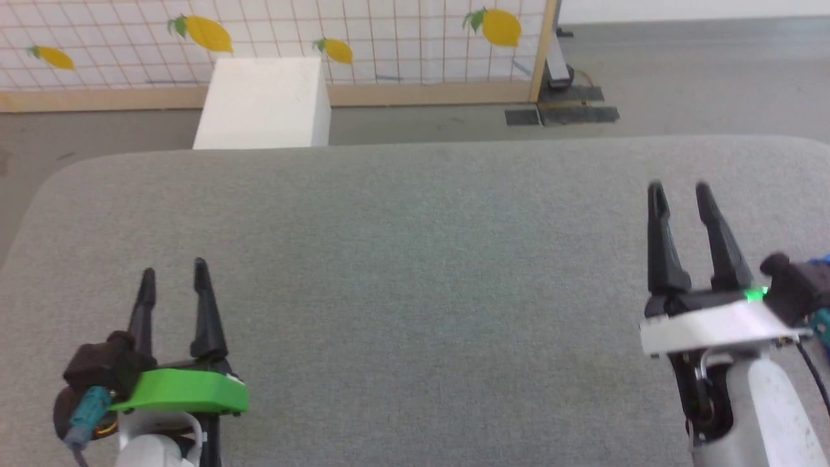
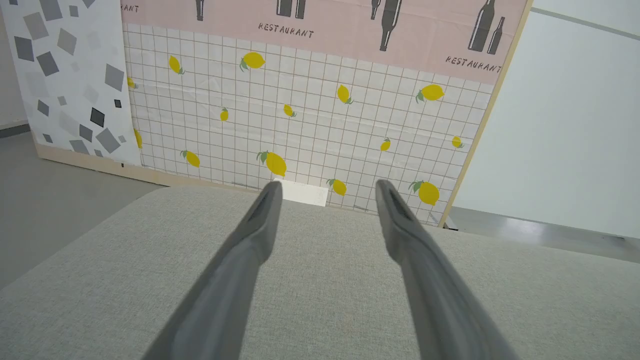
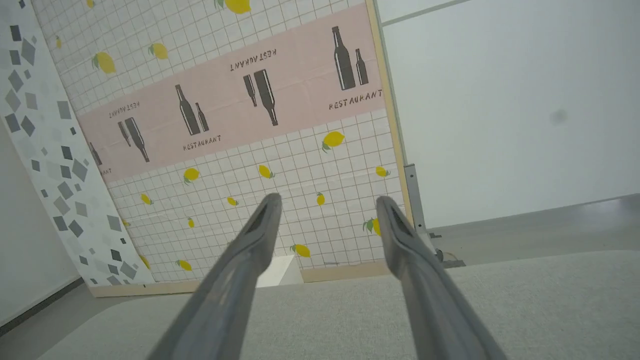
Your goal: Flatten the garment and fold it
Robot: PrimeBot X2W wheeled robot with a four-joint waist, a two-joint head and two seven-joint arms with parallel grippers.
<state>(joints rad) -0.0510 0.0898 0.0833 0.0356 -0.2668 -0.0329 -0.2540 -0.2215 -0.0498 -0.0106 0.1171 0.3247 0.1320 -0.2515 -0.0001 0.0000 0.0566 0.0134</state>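
End of the job, by the look of it: flattening done, fold made. Left pincer (image 1: 174, 268) released, fingers apart, gripping nothing, poised well above the grey fabric worktop (image 1: 415, 272). Same story for the right pincer (image 1: 679, 188): released, empty, held further forward and well apart from its partner.

As for the garment, cannot tell where. Just a sliver of blue (image 1: 823, 261) at the far right edge of the head view, tight beside the right wrist, possibly cloth, possibly wiring.

Next up, probably: close both empty pincers and draw back.

Now the views against each other. From the head: both pincers together, plus a white box (image 1: 262, 100) beyond the far edge. From the left wrist: a pink RESTAURANT band (image 2: 350, 30) above the lemon-print panel (image 2: 300, 125), and a grey-speckled panel (image 2: 65, 75) alongside. From the right wrist: a plain white wall (image 3: 500, 100) past the panel's edge.
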